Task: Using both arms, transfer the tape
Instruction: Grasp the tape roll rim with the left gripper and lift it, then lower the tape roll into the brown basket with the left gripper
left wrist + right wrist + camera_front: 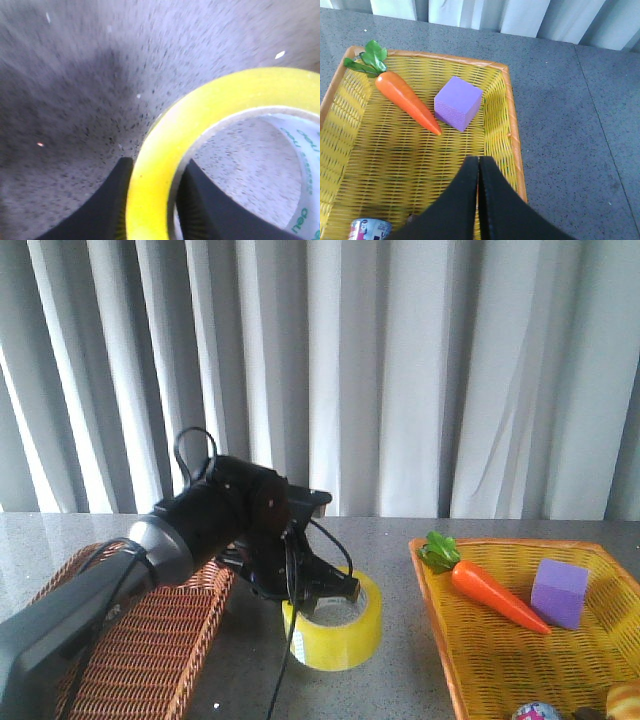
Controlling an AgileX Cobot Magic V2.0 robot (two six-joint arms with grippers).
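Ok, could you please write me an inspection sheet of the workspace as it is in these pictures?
Surface: grey speckled table top, a few pale specks on it.
Job's things: wide yellow tape roll with white printed core, held by the left gripper above the table between the baskets.
Clutter: brown wicker basket; yellow woven basket holding an orange toy carrot, a purple cube and a small printed can.
Grippers: left gripper straddles the tape's wall, one finger inside the core; right gripper shut, over the yellow basket.
Cables: black cables along the left arm.
Surroundings: pale grey curtain.
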